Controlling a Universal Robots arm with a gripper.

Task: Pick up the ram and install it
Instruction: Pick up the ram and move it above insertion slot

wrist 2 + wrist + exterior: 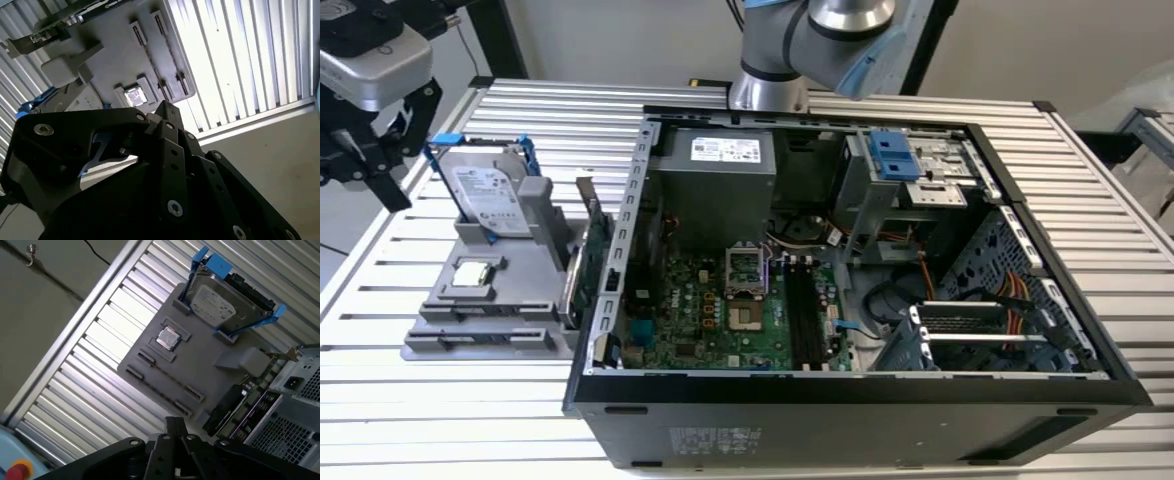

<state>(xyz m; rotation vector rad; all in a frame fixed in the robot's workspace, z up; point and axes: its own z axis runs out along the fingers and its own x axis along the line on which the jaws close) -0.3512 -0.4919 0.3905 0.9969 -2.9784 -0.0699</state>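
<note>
Ram (169, 376), seemingly a thin dark stick edge-up in the grey tray (200, 360); your black gripper (360, 168) hovers off a corner of the slatted table (480, 400), closed and empty; pickup seems unstarted, needing alignment overhead

On the desk (454, 420): one open computer case (854, 420), one grey tray (514, 300), one hard drive (491, 200), one processor chip (478, 272), one expansion card (231, 407). One end effector (360, 170).

Grey holder (205, 362): just beyond the gripper (176, 429), on slatted table (100, 370).
Hard drive (220, 302): standing at holder's far end.
Chip (167, 338): between drive and gripper.
</note>
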